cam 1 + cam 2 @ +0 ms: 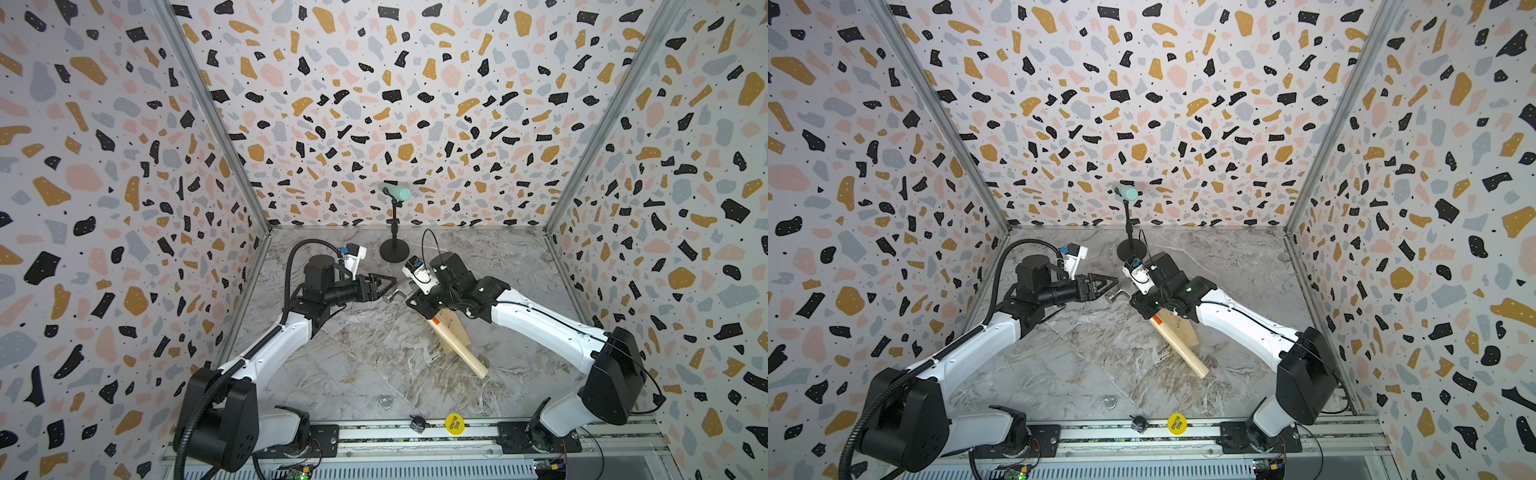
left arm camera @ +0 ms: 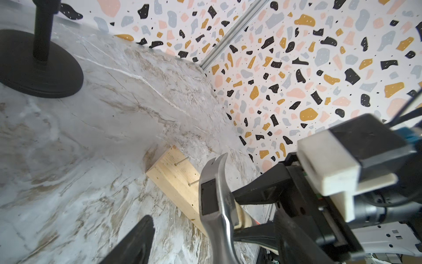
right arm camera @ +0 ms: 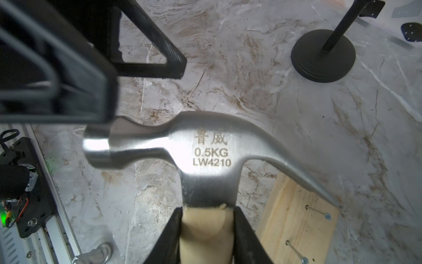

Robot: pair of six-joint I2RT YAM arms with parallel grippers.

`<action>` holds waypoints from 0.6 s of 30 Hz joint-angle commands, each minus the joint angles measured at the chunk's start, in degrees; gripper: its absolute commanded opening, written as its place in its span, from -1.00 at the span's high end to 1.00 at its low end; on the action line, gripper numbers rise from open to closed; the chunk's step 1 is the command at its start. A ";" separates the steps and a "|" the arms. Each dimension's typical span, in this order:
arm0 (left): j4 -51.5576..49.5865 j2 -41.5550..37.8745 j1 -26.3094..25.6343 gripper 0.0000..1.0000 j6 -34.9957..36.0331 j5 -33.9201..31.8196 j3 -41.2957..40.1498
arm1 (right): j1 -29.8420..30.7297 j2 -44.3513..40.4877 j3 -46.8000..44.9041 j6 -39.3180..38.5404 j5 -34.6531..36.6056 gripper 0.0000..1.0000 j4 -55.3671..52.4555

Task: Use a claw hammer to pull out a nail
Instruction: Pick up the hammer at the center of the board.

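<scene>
Hammer (image 3: 205,155) handle runs offscreen between right jaws.

**Steel head of the claw hammer** (image 3: 212,150), just beyond the clamping jaws of my right gripper (image 3: 208,230): I read the engraved "普威", "0.5KG" and "LW4210".

**Yellow round sticker** (image 1: 454,423) (image 1: 1176,423) on the front rail (image 1: 374,434), well apart from both pairs of jaws, in both top views: I read "BIG BLIND" in black.

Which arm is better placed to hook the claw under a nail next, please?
Right. The right gripper is shut on the claw hammer just below its head, with the claw tip held well above the nails in the wooden block. The left gripper is open and empty beside the head.
</scene>
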 commanded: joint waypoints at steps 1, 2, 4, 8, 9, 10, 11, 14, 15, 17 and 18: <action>-0.51 0.60 -0.73 -0.49 1.58 0.73 1.69 | 1.76 -1.79 4.88 -2.79 0.75 1.00 3.37; -0.51 0.87 -0.97 -0.48 1.55 0.90 1.77 | 2.20 -1.64 4.96 -3.27 1.30 1.00 3.23; -0.51 1.24 -1.46 -0.44 1.55 1.17 1.94 | 2.86 -1.37 5.12 -3.87 2.00 1.00 2.85; -1.10 1.94 -2.45 -0.37 1.93 1.61 2.13 | 3.38 -0.81 5.40 -4.78 3.52 1.00 2.37; -1.13 2.03 -2.60 -0.35 2.01 1.61 2.21 | 3.38 -0.67 5.33 -4.89 3.74 1.00 2.39; -1.13 2.09 -2.77 -0.32 2.01 1.74 2.21 | 3.38 -0.50 5.32 -4.98 3.97 1.00 2.33; -1.12 2.16 -2.85 -0.29 2.09 1.87 2.22 | 3.38 -0.41 5.32 -5.20 4.03 1.00 2.30; -1.53 2.47 -3.38 -0.23 2.32 2.05 2.45 | 3.38 -0.41 5.08 -5.42 4.50 1.00 2.44; -1.73 2.57 -3.46 -0.21 2.40 2.05 2.54 | 3.38 -0.40 5.06 -5.47 4.82 1.00 2.50; -2.12 2.80 -3.83 -0.17 2.71 2.05 2.65 | 3.38 -0.41 5.05 -5.62 5.26 1.00 2.46; -2.22 2.88 -4.05 -0.16 2.80 2.03 2.65 | 3.38 -0.44 4.97 -5.75 5.41 1.00 2.41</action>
